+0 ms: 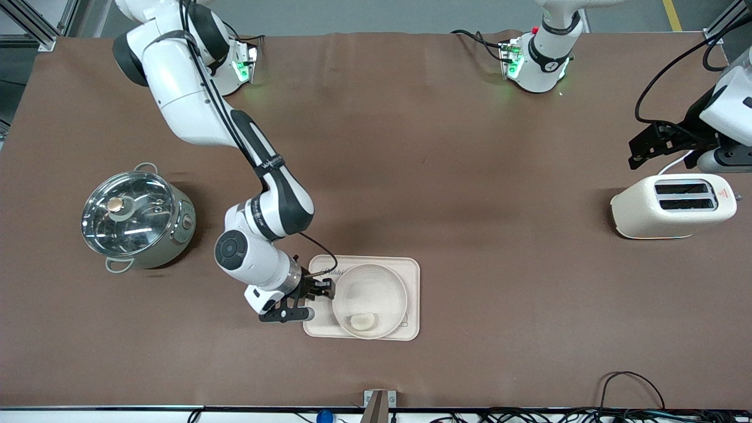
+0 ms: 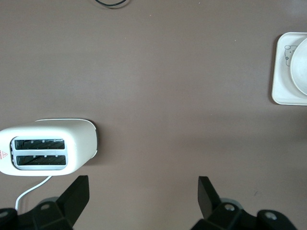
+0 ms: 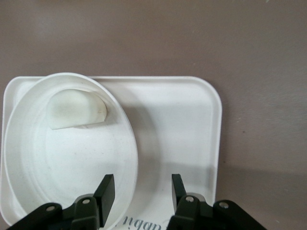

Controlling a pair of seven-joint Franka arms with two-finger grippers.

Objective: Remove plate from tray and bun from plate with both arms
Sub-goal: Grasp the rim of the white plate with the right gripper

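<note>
At the right arm's end sits the pot [image 1: 137,218]; the right gripper [image 1: 315,298], fingers half apart, straddles the rim of the plate [image 1: 369,301] on the tray [image 1: 412,296], gripping nothing yet, with the bun [image 1: 362,321] inside. Over the toaster [image 1: 673,206], the left gripper [image 1: 651,143] waits wide open, empty.

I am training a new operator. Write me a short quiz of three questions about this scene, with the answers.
1. True or false: the bun lies in the plate.
2. What does the plate rest on? A) the pot B) the tray C) the toaster
3. Which hand straddles the plate's rim?

Key:
1. True.
2. B.
3. The right hand, one finger inside the rim and one outside, not yet closed on it. The left hand waits open over the table beside the toaster.
</note>
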